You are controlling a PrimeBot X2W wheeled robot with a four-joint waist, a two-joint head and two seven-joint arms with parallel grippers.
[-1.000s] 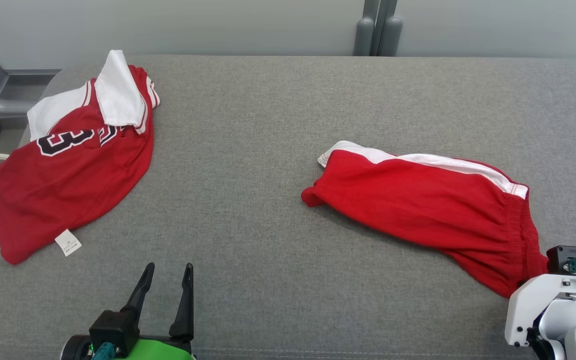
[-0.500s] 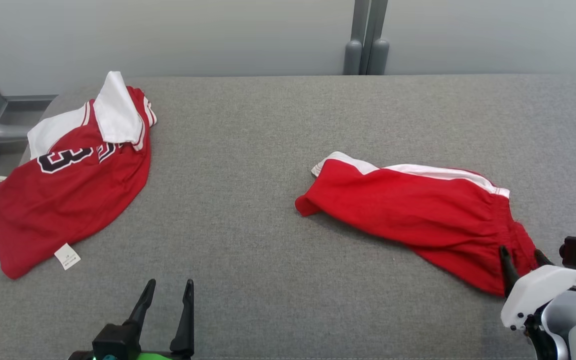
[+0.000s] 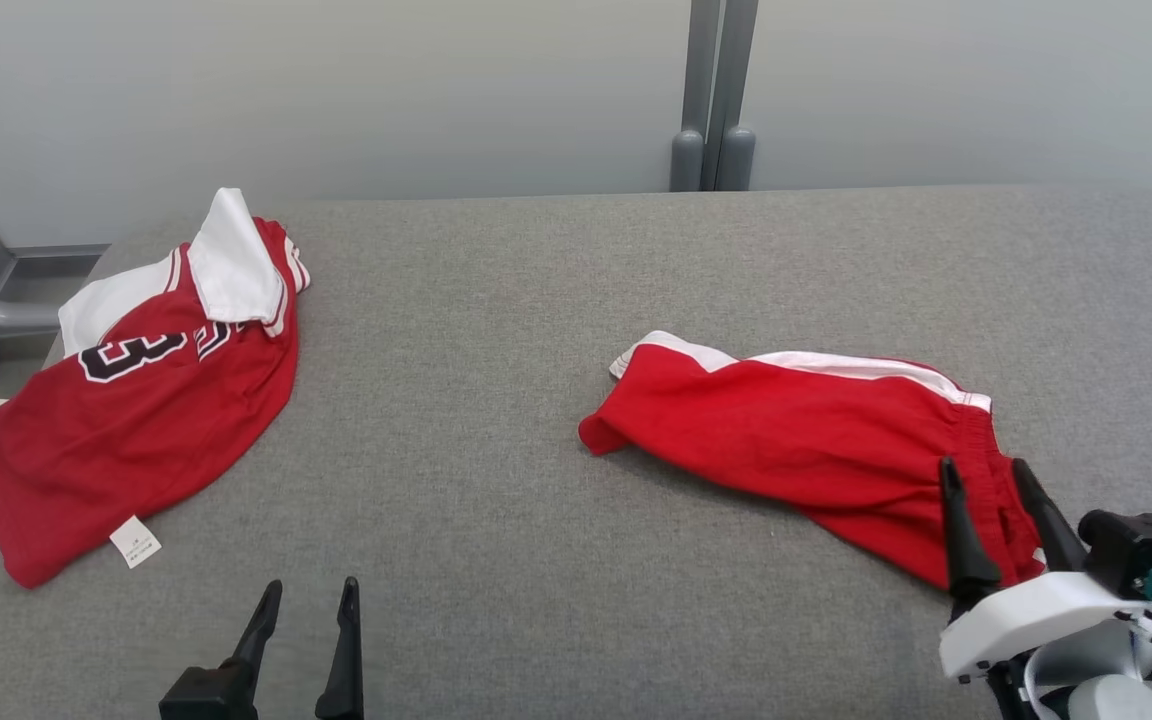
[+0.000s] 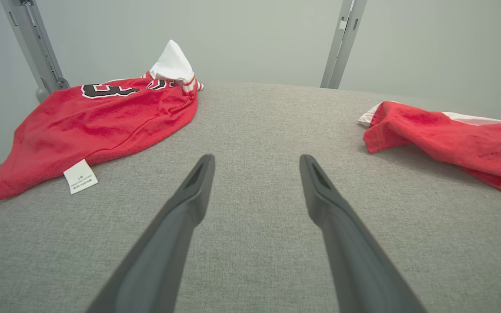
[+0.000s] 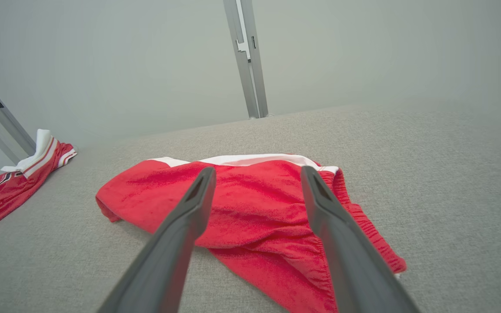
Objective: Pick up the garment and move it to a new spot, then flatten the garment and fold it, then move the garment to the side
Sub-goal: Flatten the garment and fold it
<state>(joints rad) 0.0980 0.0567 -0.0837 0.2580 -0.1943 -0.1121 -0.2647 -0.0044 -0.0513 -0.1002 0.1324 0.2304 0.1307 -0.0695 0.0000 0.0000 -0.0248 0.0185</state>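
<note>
Head view counts two garments on the grey woven surface (image 3: pixel 496 300). The fuzzy red shorts (image 3: pixel 816 440) (white side stripe, gathered elastic waistband) lie right of centre, and a thin red jersey (image 3: pixel 136 400) with a white label lies far left. Of two grippers, the left gripper (image 3: pixel 311 584) is spread wide over bare cloth. The right gripper (image 3: pixel 984 466) is equally wide, empty, at the shorts' waistband end.

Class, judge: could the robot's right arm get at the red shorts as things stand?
Probably yes: the right gripper hangs open at the waistband end of the red shorts, with nothing between them.
</note>
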